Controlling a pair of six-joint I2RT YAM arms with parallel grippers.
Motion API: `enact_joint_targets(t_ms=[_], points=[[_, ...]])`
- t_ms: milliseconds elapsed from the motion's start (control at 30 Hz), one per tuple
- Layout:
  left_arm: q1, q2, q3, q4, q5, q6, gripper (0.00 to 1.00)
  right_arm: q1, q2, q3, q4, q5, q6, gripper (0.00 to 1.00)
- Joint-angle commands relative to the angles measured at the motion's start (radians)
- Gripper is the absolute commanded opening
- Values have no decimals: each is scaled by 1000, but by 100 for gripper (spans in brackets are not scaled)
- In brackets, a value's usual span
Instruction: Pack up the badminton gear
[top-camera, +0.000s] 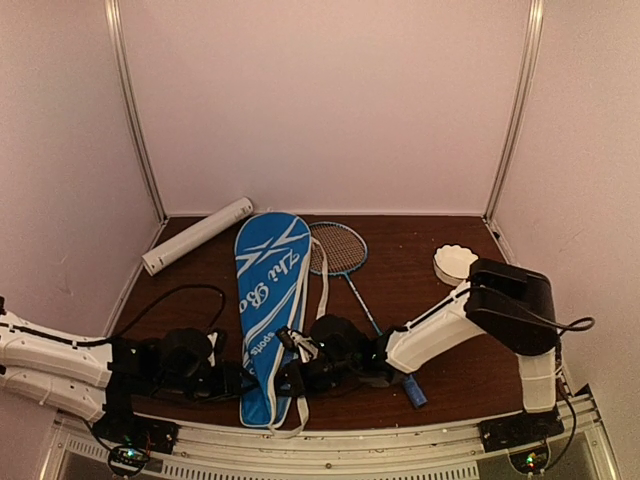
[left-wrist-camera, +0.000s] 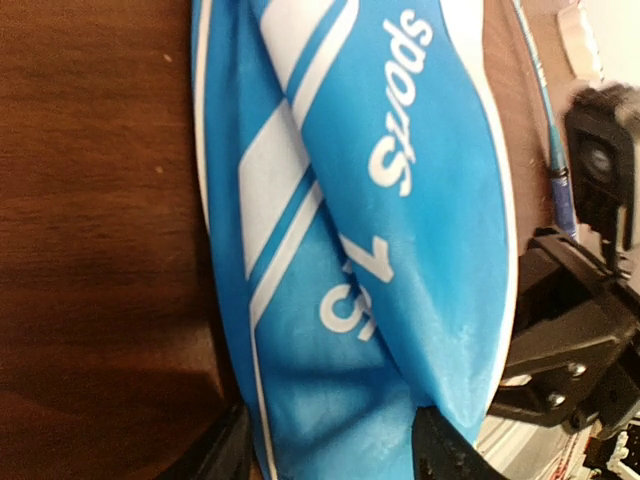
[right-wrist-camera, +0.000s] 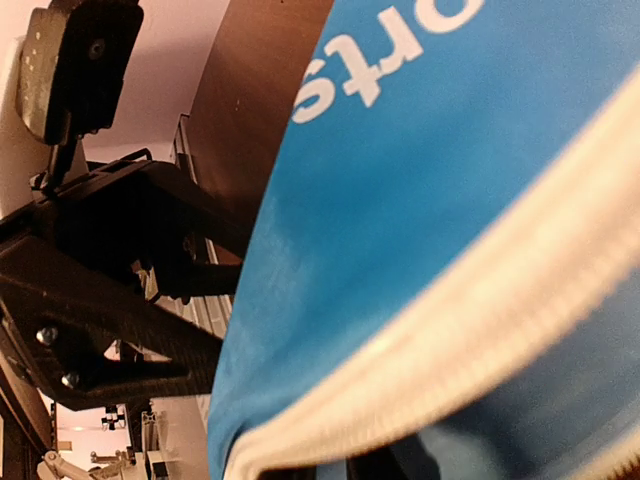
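Table (top-camera: 420, 300): dark wood across the lower half of the top view, carrying all the gear seen.
Racket bag (top-camera: 270, 290): lies lengthwise at centre frame, wide end toward the top and narrow end at the bottom edge between both claws. The fabric looks slack, so a pull from one side could fold the opening shut or drag the bag off the near edge.
Racket (top-camera: 338, 248): outside the bag, just to its right. The blue handle shows at lower right, beneath the right arm, where a sweep of that arm could knock it. The head could snag the bag's strap.
Tube (top-camera: 197, 235): upper left, one end right beside the bag's wide end. It is round and likely to roll if nudged.
Left claw (left-wrist-camera: 335, 450): spread, one finger on either side of the bag's narrow end, not pinching. Lifted now, it would probably leave the bag behind.
Right claw (top-camera: 298, 372): against the bag's cream zip edge. Its wrist view is too close to tell whether it is spread or pinching. A shallow hold there may slip.
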Motion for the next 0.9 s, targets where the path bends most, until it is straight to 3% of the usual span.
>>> enact_joint_targets(t_ms=[0,67,200,467,667,867], points=[[16,-115,5,-136,-71,7,59,-38,-173,-63,-191,116,-143,22],[40,-155,12,-181,-74,38,61,-64,-217,-96,-252,135,-170,31],[123,-163,40,-205,-21,157,63,-108,-320,-147,-335,133,-244,41],[182,67,363,-390,-15,489,61,-333,-511,-119,-684,185,-466,42],[205,167,462,-385,0,574,60,-512,-451,-46,-847,161,-571,39],[252,211,498,-359,37,635,57,-576,-305,115,-933,88,-632,35]])
